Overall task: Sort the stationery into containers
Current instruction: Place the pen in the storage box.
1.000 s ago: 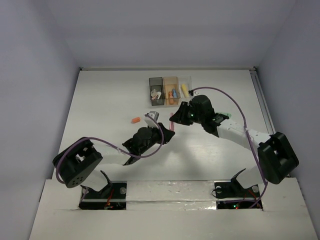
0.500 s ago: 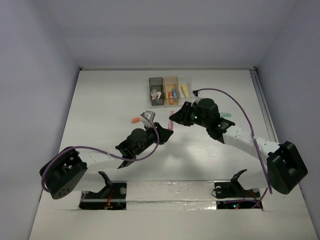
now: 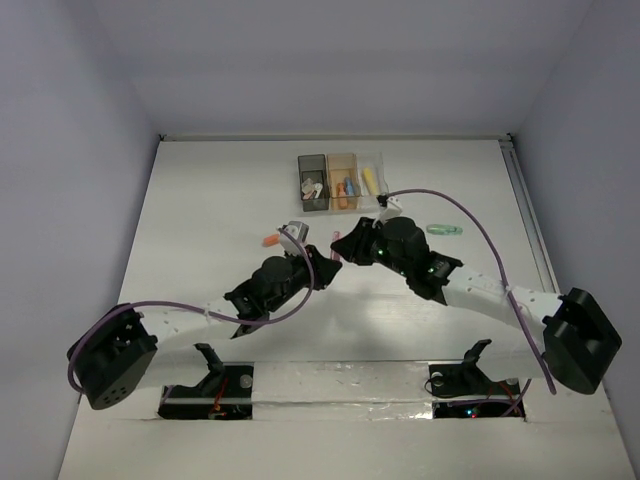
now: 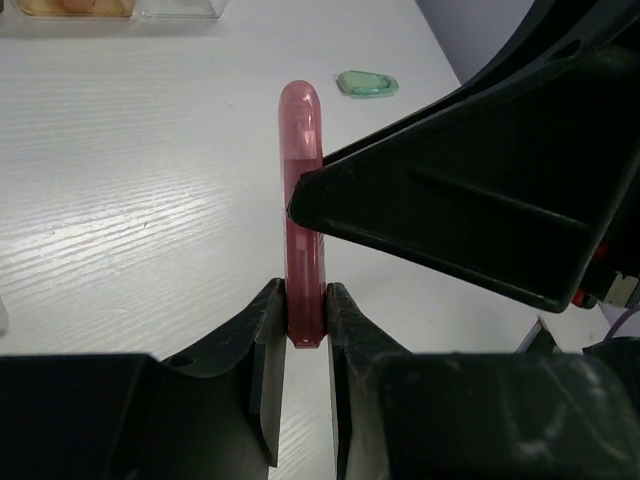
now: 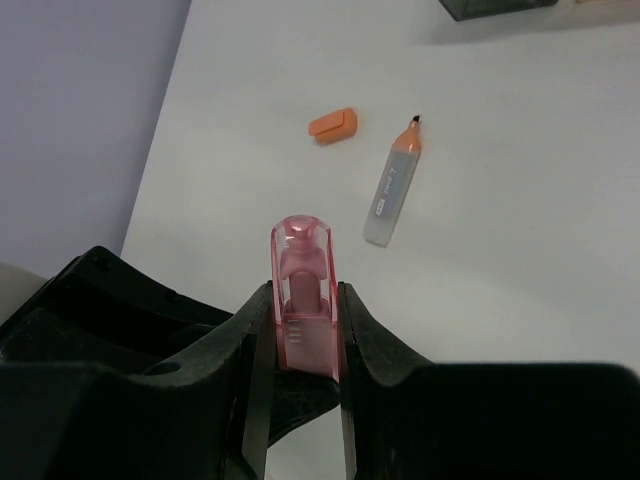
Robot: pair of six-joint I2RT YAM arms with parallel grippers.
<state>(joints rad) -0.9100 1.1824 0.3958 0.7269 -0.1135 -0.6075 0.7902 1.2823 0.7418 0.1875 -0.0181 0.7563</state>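
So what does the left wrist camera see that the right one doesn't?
Only the left wrist view: the mint green marker and the edge of the clear bin. Only the right wrist view: an orange cap, an uncapped orange marker and the dark grey bin's corner. Both: the pink marker, pinched by the left gripper and right gripper.

Glossy translucent plastic for pink marker [image 4: 303,215], smooth, w/ highlights along barrel. Matt black plastic on L gripper [image 4: 303,305] and R gripper [image 5: 303,300], faintly grainy. White table [image 4: 130,200] w/ fine wood-like grain, satin sheen. Smooth see-through plastic on mint piece [image 4: 367,84], opaque on orange cap [image 5: 332,125]. See-thru plastic bins [image 3: 310,165]: smoky, orange, clear.
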